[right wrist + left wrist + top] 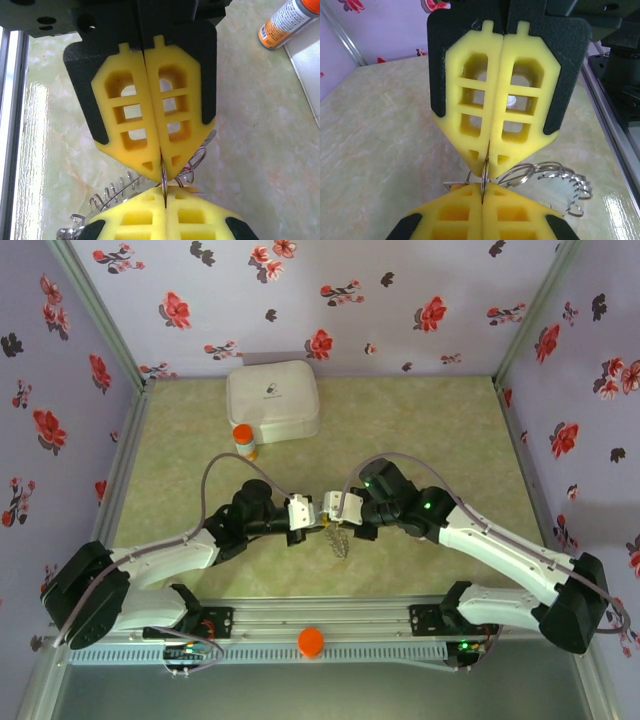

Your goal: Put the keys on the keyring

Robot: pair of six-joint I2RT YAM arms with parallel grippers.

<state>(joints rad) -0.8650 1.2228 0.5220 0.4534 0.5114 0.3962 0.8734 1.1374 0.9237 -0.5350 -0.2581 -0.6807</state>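
left gripper [308,512]: clenched on keyring [341,540] wire
right gripper [334,507]: clenched tip to tip on same wire
keyring: trailed below pinch
keys: lost in pinch, cannot tell if threaded
progress: threading underway, judged unfinished

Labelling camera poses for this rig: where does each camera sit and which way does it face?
Top external: above, behind the bases, looking down at the table; both arms, left gripper and right gripper meeting.
Left wrist: on the left arm, looking past own fingers at the right gripper.
Right wrist: mirrored, facing the left gripper; orange-capped bottle beyond.
Shared: both wrist views show both grippers shut on the keyring.
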